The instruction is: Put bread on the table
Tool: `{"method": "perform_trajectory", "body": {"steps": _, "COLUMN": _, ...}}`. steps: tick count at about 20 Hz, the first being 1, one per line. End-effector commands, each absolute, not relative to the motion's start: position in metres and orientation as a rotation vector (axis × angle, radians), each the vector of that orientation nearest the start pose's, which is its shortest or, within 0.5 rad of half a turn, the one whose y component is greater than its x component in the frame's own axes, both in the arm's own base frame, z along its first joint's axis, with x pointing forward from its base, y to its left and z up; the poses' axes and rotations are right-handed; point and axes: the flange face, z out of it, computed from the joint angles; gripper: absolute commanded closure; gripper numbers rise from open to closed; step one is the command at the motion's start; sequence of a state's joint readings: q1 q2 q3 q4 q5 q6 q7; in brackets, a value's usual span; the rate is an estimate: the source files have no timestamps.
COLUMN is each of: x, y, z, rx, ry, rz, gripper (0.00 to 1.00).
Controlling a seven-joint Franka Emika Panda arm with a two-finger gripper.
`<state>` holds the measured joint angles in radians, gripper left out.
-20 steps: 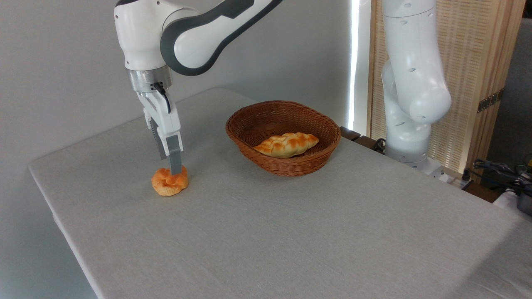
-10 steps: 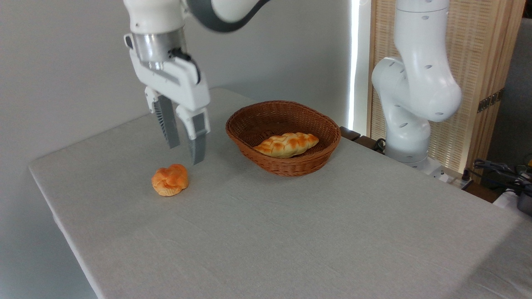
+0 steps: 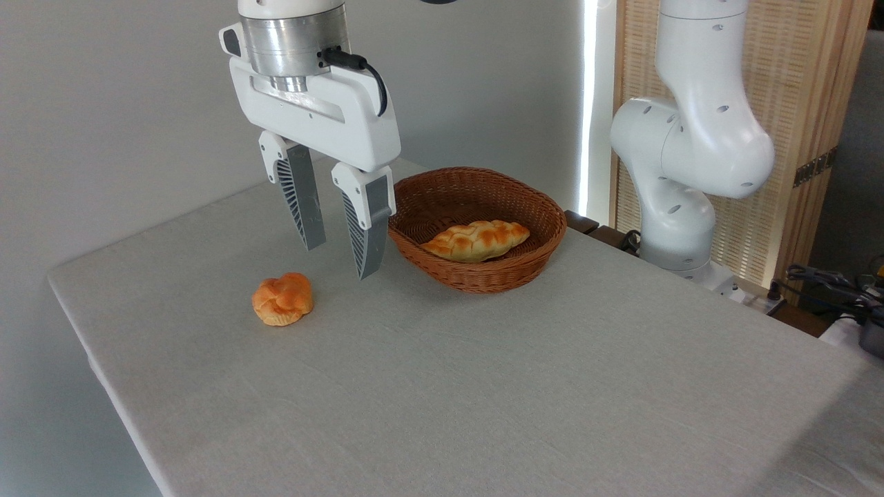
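- Bread (image 3: 282,299) sits flat on the table (image 3: 483,386), left of centre in the frame, glazed orange top facing up, nothing touching it.
- Gripper (image 3: 340,261) hangs in the air above and a bit to the right of the bun, well clear of it. Its two grey ribbed fingers (image 3: 304,200) point down with an obvious gap between them, and they're holding nothing.
- Wicker basket (image 3: 476,276) is just right of the gripper, around the middle of the frame, with a longer braided loaf (image 3: 476,239) lying inside it.
- White arm (image 3: 690,138) rises at the upper right, in front of a slatted wooden screen (image 3: 794,103).
- Some cables and gear (image 3: 839,283) at the far right edge, too small to make out.
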<state>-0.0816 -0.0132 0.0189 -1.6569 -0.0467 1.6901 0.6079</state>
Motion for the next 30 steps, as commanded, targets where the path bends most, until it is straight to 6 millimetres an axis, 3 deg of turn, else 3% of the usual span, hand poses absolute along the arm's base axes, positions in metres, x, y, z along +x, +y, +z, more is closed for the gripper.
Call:
{"method": "perform_trajectory", "body": {"steps": 1, "x": 0.561, "y": -0.054, "z": 0.61, "rx": -3.006, "ry": 1.021, "rz": -0.084, "gripper": 0.0}}
{"method": "perform_trajectory", "body": {"steps": 5, "x": 0.56, "y": -0.066, "z": 0.608, "rx": -2.995, "ry": 1.036, "rz": -0.073, "gripper": 0.0}}
{"method": "perform_trajectory", "body": {"steps": 19, "x": 0.559, "y": -0.046, "z": 0.61, "rx": -2.909, "ry": 1.064, "rz": -0.009, "gripper": 0.0}}
{"method": "perform_trajectory", "body": {"steps": 30, "x": 0.558, "y": -0.049, "z": 0.611, "rx": -2.908, "ry": 1.071, "rz": -0.017, "gripper": 0.0}}
